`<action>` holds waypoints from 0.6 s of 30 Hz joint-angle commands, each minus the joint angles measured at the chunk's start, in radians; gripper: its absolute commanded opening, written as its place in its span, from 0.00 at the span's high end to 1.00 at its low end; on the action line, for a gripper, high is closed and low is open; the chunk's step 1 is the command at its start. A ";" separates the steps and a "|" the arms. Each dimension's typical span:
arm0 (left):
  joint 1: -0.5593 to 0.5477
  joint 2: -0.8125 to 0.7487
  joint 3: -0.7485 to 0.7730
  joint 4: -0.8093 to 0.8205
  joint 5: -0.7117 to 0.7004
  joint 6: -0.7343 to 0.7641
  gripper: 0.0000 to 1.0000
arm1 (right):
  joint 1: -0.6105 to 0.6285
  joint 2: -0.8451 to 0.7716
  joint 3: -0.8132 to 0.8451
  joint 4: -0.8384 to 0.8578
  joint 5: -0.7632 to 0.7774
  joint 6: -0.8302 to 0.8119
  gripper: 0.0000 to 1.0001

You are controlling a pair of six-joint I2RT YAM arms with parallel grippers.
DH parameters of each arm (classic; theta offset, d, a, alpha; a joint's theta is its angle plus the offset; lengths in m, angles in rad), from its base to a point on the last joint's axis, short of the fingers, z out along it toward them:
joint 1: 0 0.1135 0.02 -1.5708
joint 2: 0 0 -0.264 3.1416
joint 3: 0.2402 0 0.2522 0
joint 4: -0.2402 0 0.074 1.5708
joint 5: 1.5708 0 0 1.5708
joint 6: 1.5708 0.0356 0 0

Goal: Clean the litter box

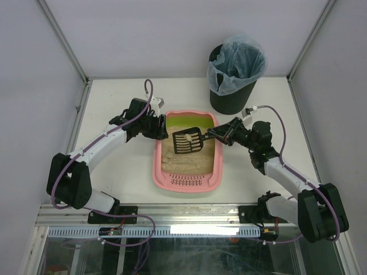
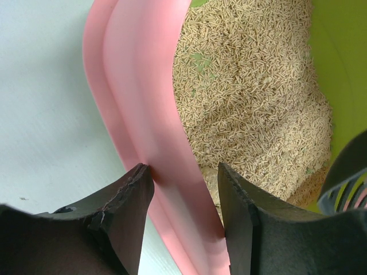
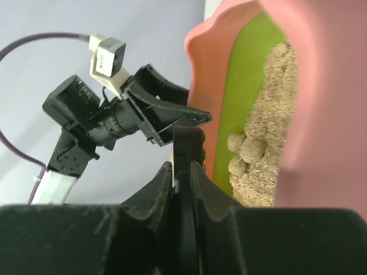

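A round black bin (image 1: 231,86) lined with one crinkled bluish bag (image 1: 238,60) stood at the upper right of the white desk (image 1: 132,179), well apart from the arms' bases and just beyond the far right corner of the litter box (image 1: 187,182). Pale grey panels with metal posts closed in the desk on three sides. There were two arms, one bin, one box and one scoop, and a purple cable looped over each arm.

The litter box lay at the middle of the overhead frame, between the two arms. It was a pink rounded-rectangular plastic tray with a lime-green far end and a slotted rim at the near end. Its litter (image 2: 252,103) was beige and made of short pellets, with a bit of green floor showing through at the top of the left wrist view.

The left arm (image 1: 106,140) reached in from the left. Its jaws were part open across the box's pink left rim (image 2: 143,103), one finger outside and one inside. The right arm (image 1: 281,166) came from the right, its jaws grasping the thin handle of the black slotted scoop (image 1: 189,142). The scoop's blade hung over the litter and carried one pale lump (image 1: 184,137). In the right wrist view, a few rounded clumps (image 3: 248,150) sat against the green wall.
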 commanded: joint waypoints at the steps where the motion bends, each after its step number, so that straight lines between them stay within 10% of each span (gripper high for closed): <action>1: -0.022 0.026 0.017 0.031 0.010 0.032 0.51 | 0.013 -0.004 0.052 0.029 -0.026 -0.038 1.00; 18: -0.023 0.023 0.012 0.029 0.003 0.032 0.51 | -0.002 0.014 0.142 -0.077 -0.020 -0.038 1.00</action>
